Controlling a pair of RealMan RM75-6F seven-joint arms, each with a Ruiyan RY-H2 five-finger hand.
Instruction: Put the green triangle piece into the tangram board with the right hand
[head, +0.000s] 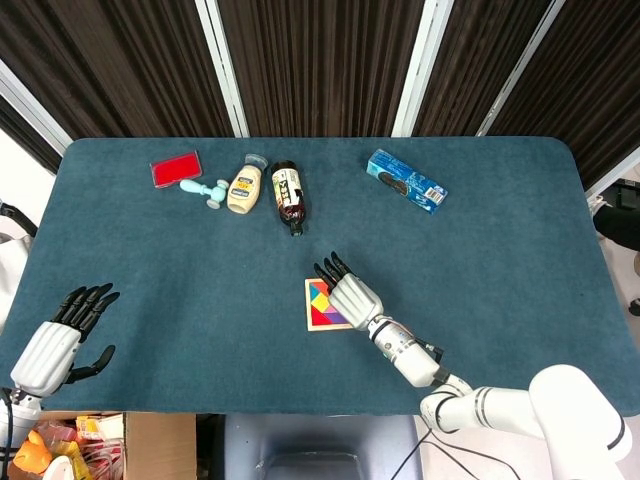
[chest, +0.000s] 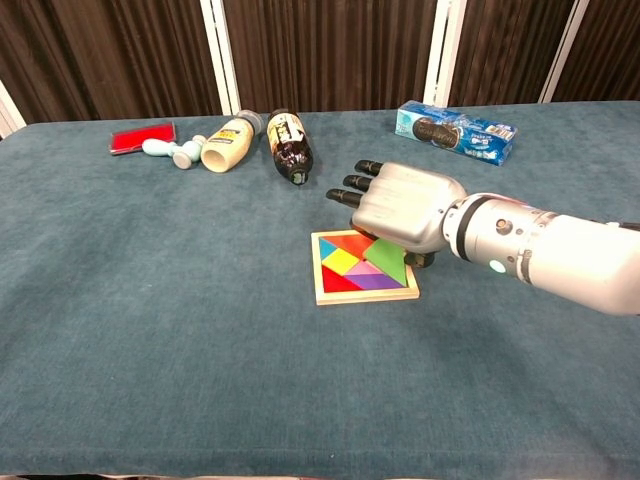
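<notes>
The tangram board (chest: 330, 297) is a small wooden square tray with coloured pieces, lying mid-table; it also shows as the board (head: 318, 305) in the head view. My right hand (chest: 400, 205) hovers palm down over the board's far right part. It holds the green triangle piece (chest: 386, 262) under the palm, tilted, its lower tip at the board's right side. From the head view the right hand (head: 352, 295) hides the triangle. My left hand (head: 55, 345) hovers above the near left table edge, fingers apart and empty.
Along the far side lie a red flat case (head: 175, 167), a light blue tool (head: 205, 190), a cream squeeze bottle (head: 243, 188), a dark bottle (head: 288, 192) and a blue cookie box (head: 406, 181). A cardboard box (head: 120, 440) sits below the near left edge.
</notes>
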